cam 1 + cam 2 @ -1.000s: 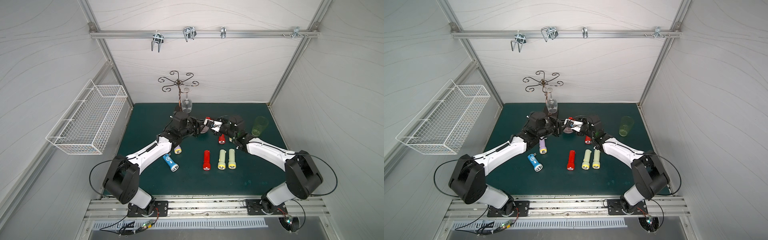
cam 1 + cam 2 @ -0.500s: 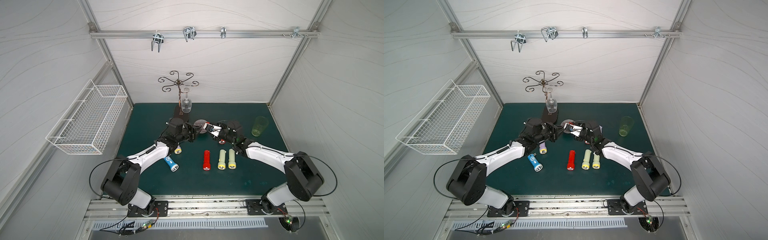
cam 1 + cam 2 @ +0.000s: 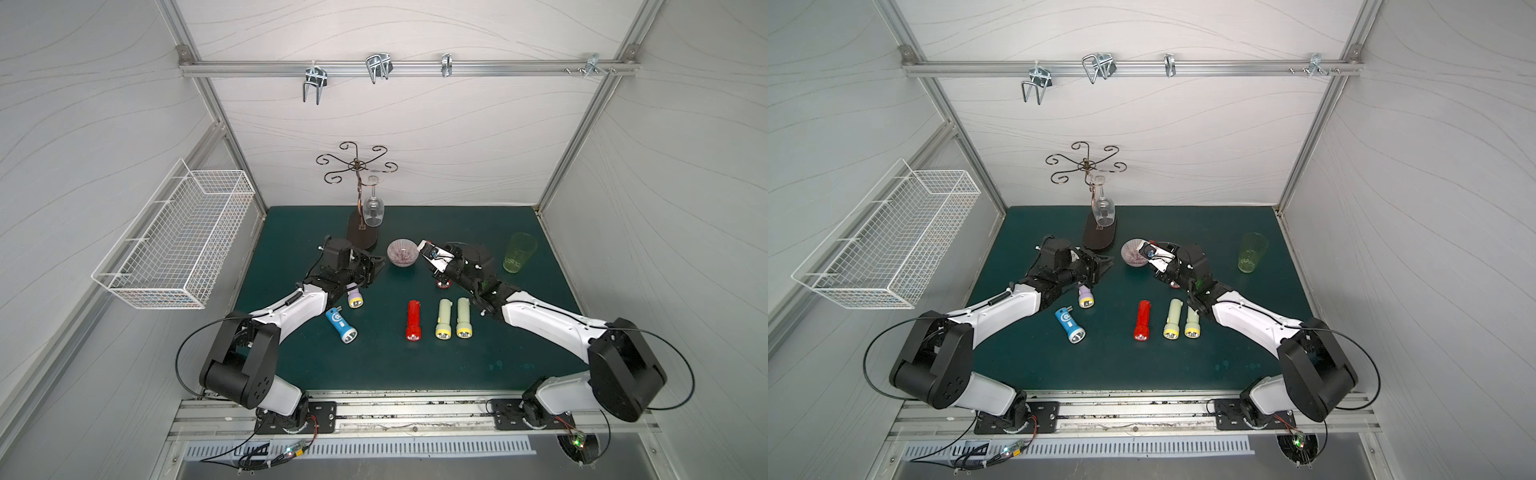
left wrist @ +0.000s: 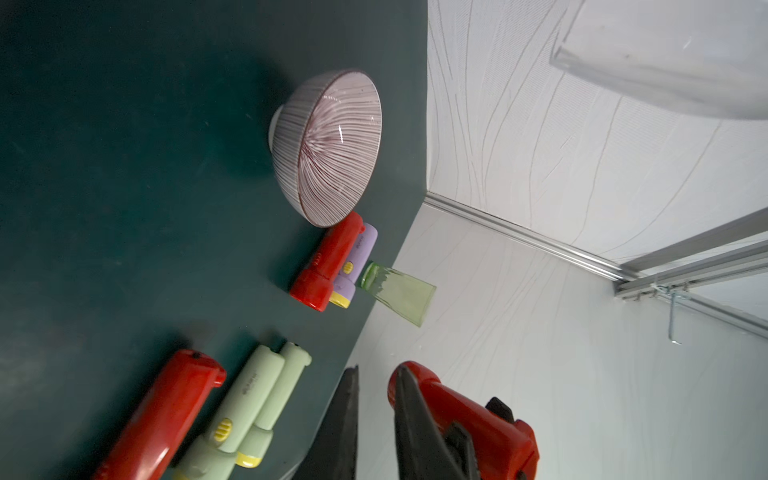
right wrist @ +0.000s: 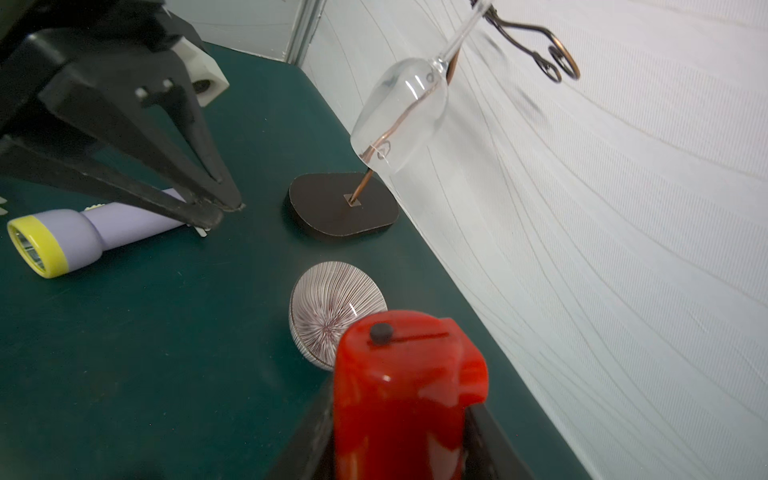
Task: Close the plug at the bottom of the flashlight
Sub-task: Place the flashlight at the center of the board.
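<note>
Right wrist view: right pincer (image 5: 401,405) clamps the red flashlight (image 5: 395,361) tail-up beside the bowl (image 5: 328,299), likely presenting its plug (image 5: 411,334); left pincer (image 5: 222,212), tips together, hangs beyond the bowl.

Robot lab test cell: white panelled walls (image 3: 415,137), aluminium hook rail (image 3: 407,68) high beyond left gripper (image 3: 380,263), wire basket (image 3: 178,245) outboard.

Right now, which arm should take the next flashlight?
Left, probably. The left gripper is shut and empty, tips beside the purple flashlight; the right gripper holds a red flashlight off the table.
</note>
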Motion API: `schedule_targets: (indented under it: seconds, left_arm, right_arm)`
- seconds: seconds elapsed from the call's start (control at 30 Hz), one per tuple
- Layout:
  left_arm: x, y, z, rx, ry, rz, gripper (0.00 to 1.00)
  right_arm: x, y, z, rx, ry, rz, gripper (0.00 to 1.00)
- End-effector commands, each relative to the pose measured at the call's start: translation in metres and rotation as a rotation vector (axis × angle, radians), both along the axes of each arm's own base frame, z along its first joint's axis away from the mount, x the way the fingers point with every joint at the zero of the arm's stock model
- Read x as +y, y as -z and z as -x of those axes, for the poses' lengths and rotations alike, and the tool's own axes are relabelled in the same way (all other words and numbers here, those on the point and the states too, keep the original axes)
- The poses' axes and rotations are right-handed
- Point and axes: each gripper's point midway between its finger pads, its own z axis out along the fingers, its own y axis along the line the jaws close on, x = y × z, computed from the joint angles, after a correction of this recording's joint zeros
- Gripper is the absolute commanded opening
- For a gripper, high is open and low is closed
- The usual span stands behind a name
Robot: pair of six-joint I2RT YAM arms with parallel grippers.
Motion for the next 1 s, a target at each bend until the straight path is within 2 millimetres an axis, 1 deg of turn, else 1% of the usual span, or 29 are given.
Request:
schedule_targets:
  seconds: [0.0, 0.1, 0.2, 0.27, 0.37, 0.5, 0.57, 0.63, 0.73, 0.83, 0.9, 0.97]
  left_arm:
    - [0.008, -0.021, -0.006, -0.144, 0.073, -0.123, 0.2]
    - [0.017, -0.024, -0.007, -0.215, 0.131, -0.27, 0.21]
    - [0.03, -0.027, -0.007, -0.289, 0.189, -0.47, 0.23]
    - [0.038, -0.03, -0.003, -0.318, 0.205, -0.558, 0.25]
    - [0.053, -0.045, -0.002, -0.38, 0.183, -0.673, 0.3]
    - [0.069, -0.06, -0.001, -0.426, 0.15, -0.782, 0.44]
    - [0.075, -0.063, 0.0, -0.435, 0.134, -0.813, 0.55]
    - [0.077, -0.064, 0.0, -0.436, 0.124, -0.825, 0.65]
    - [0.08, -0.063, -0.001, -0.427, 0.116, -0.835, 0.74]
    - [0.085, -0.061, -0.001, -0.412, 0.102, -0.843, 0.84]
    - [0.089, -0.061, -0.001, -0.403, 0.089, -0.849, 0.99]
    - [0.093, -0.062, -0.001, -0.401, 0.075, -0.857, 0.99]
  right_arm:
    - [-0.021, 0.002, 0.002, 0.089, 0.123, -0.039, 0.0]
    - [-0.042, 0.011, -0.002, 0.156, 0.259, -0.045, 0.0]
    - [-0.07, 0.019, -0.008, 0.27, 0.452, -0.073, 0.0]
    - [-0.089, 0.031, -0.007, 0.39, 0.577, -0.101, 0.0]
    - [-0.11, 0.053, 0.0, 0.547, 0.7, -0.092, 0.0]
    - [-0.133, 0.083, 0.011, 0.71, 0.831, -0.048, 0.0]
    - [-0.143, 0.098, 0.019, 0.803, 0.883, -0.038, 0.0]
    - [-0.15, 0.109, 0.025, 0.878, 0.91, -0.051, 0.0]
    - [-0.161, 0.122, 0.03, 0.98, 0.943, -0.114, 0.0]
    - [-0.174, 0.131, 0.034, 1.04, 0.984, -0.16, 0.0]
    - [-0.181, 0.139, 0.037, 1.085, 0.998, -0.179, 0.0]
    - [-0.186, 0.15, 0.042, 1.137, 1.009, -0.198, 0.0]
